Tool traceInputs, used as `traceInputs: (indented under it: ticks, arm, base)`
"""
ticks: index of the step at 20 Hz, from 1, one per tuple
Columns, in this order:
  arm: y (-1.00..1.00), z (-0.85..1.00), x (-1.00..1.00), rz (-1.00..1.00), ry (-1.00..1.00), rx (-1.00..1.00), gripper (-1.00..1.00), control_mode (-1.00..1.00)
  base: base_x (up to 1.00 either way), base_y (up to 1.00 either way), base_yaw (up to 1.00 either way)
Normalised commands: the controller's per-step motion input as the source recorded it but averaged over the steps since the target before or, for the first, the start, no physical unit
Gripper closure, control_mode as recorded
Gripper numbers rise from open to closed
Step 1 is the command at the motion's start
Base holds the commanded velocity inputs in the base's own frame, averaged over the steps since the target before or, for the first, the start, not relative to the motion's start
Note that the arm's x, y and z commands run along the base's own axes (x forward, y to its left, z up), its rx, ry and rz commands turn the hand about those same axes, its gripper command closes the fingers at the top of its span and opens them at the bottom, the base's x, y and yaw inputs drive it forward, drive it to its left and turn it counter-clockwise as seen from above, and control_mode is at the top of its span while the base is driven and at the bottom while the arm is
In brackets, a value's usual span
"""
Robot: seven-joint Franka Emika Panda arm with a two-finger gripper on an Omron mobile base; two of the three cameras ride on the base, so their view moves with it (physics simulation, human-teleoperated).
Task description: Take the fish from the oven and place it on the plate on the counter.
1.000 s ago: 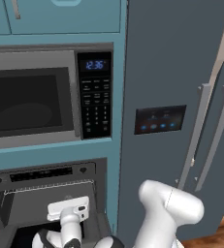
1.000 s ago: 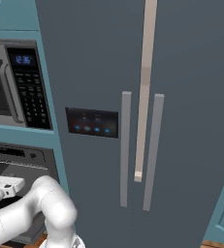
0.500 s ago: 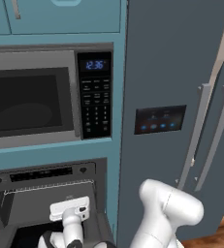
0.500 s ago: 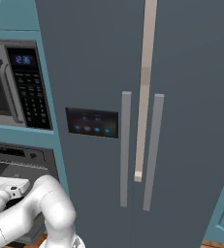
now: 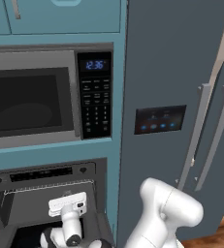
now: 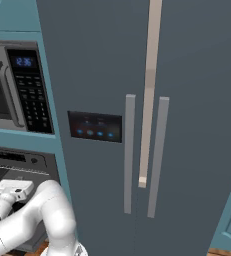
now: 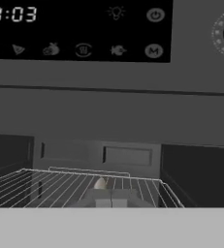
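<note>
Left base view puts our arm [image 5: 164, 215] low at the bottom edge, its hand reaching toward the open oven [image 5: 45, 193] below the microwave [image 5: 50, 94]. We see the hand's white block [image 5: 67, 203] just in front of the oven mouth, under the oven's dark control strip [image 5: 40, 174]. To the right stands the tall grey fridge [image 5: 181, 97], its two long handles [image 5: 210, 135] beside a small touch panel [image 5: 160, 119]; it is well clear of the hand. Teal cupboards [image 5: 60, 14] sit above the microwave.

From the hand view we look over the wire rack [image 7: 79, 186] toward the oven's back wall, with the lit control panel [image 7: 79, 29] overhead. Our gripper [image 7: 112, 202] has its fingers pressed together at the bottom of that view. A small pale shape, likely the fish [image 7: 100, 183], lies on the rack just above the fingertips; we cannot tell whether they pinch it.

Right base view shows the arm's elbow [image 6: 47, 210] in front of the oven's edge.
</note>
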Motion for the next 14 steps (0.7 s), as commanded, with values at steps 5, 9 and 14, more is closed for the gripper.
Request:
traceInputs:
  ticks: [5, 9, 14]
  arm:
    - [0.11, -0.33, 0.21, 0.00, -0.17, 0.00, 1.00, -1.00]
    - [0.09, -0.22, 0.25, 0.00, -0.15, 0.00, 1.00, -1.00]
    - [0.03, -0.27, 0.07, 0.00, -0.15, 0.00, 1.00, -1.00]
  base:
    - [0.00, 0.00, 0.00]
    - [0.00, 0.00, 0.00]
    - [0.00, 0.00, 0.00]
